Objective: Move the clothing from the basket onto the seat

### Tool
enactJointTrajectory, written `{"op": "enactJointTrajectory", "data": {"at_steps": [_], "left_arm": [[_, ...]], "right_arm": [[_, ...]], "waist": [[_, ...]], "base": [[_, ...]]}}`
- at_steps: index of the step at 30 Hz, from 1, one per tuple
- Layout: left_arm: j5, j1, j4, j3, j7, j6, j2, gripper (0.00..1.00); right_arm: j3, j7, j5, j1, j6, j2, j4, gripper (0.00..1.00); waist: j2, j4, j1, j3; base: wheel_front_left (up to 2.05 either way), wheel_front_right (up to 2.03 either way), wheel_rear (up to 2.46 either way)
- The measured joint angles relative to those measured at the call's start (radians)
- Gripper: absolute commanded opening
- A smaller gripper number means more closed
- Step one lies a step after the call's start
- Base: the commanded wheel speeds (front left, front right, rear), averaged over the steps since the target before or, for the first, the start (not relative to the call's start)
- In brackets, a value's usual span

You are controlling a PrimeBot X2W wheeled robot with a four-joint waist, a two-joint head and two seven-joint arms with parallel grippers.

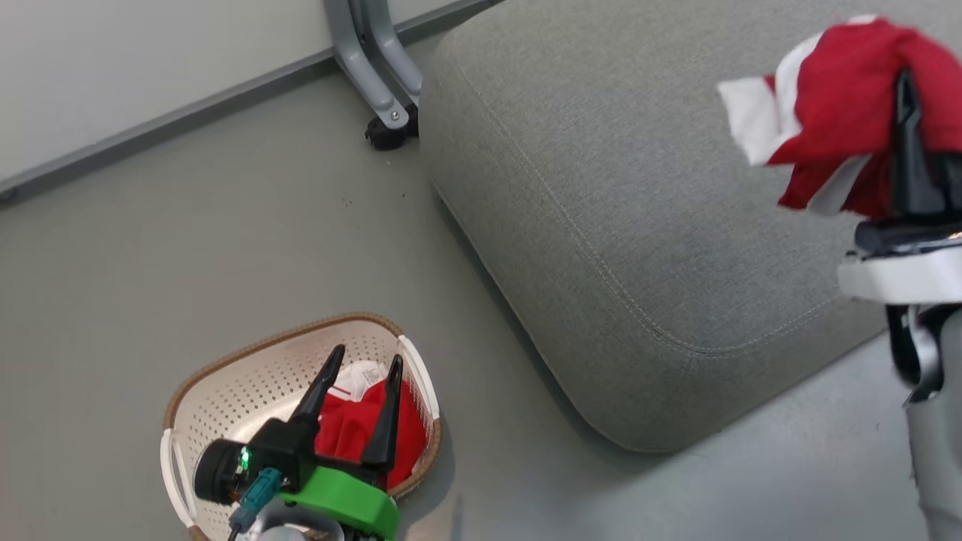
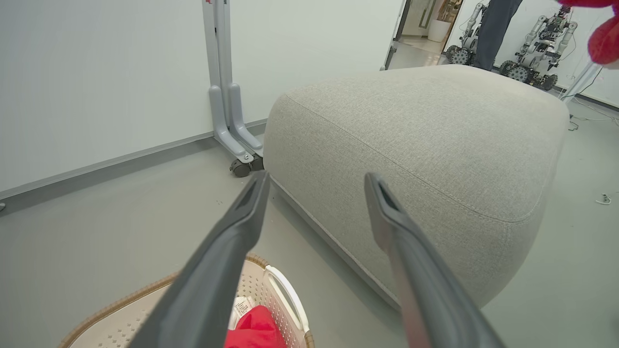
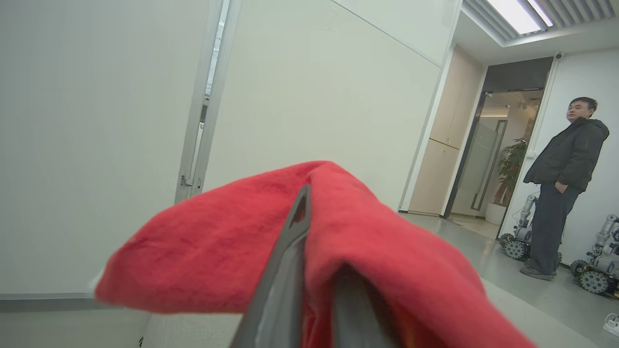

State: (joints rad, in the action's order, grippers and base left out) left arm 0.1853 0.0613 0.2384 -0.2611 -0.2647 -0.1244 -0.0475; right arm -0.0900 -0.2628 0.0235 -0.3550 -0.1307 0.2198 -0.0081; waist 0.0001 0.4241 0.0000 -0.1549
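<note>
Carrying step: right claw [image 1: 913, 98] grips garment [image 1: 842, 98] over seat [image 1: 639, 188], release likely next; left claw [image 1: 367, 355] gapes empty above second garment [image 1: 349, 432] in basket [image 1: 248, 353].

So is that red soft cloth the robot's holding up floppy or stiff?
Probably floppy: the red fabric garment with white trim droops in folds around the right gripper. Likely light, since one pinch holds it up. It shouldn't roll or break.
</note>
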Motion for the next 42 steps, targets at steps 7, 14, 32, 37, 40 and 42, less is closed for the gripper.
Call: {"op": "enactJointTrajectory", "data": {"at_steps": [7,14,32,37,40,42], "left_arm": [[-0.034,0.096,-0.001,-0.037,0.000,-0.003,-0.017,1.00],[-0.035,0.186,-0.015,-0.073,0.000,-0.005,-0.063,1.00],[-0.035,0.269,-0.038,-0.095,0.000,-0.005,-0.080,1.00],[-0.035,0.272,-0.038,-0.093,0.000,-0.005,-0.080,1.00],[-0.036,0.272,-0.037,-0.093,0.000,-0.005,-0.080,1.00],[-0.037,0.272,-0.035,-0.091,0.000,-0.005,-0.079,1.00]], "right_arm": [[-0.064,0.000,0.019,-0.251,0.000,0.087,0.040,0.00],[-0.117,0.000,0.023,-0.458,0.000,0.170,0.171,0.00],[-0.232,0.000,0.028,-0.665,0.000,0.206,0.609,0.00],[-0.221,0.000,0.053,-0.681,0.000,0.198,0.747,0.00],[-0.175,0.000,0.074,-0.689,0.000,0.198,0.837,0.00],[-0.149,0.000,0.086,-0.698,0.000,0.199,0.891,0.00]], "waist": [[0.0000,-0.033,0.0001,-0.126],[0.0000,-0.070,0.0001,-0.262],[0.0000,-0.222,0.0002,-0.492],[0.0000,-0.251,0.0002,-0.524],[0.0000,-0.262,0.0002,-0.535],[0.0000,-0.263,0.0001,-0.536]], "base": [[0.00,0.00,0.00],[0.00,0.00,0.00],[0.00,0.00,0.00],[0.00,0.00,0.00],[0.00,0.00,0.00],[0.00,0.00,0.00]]}}
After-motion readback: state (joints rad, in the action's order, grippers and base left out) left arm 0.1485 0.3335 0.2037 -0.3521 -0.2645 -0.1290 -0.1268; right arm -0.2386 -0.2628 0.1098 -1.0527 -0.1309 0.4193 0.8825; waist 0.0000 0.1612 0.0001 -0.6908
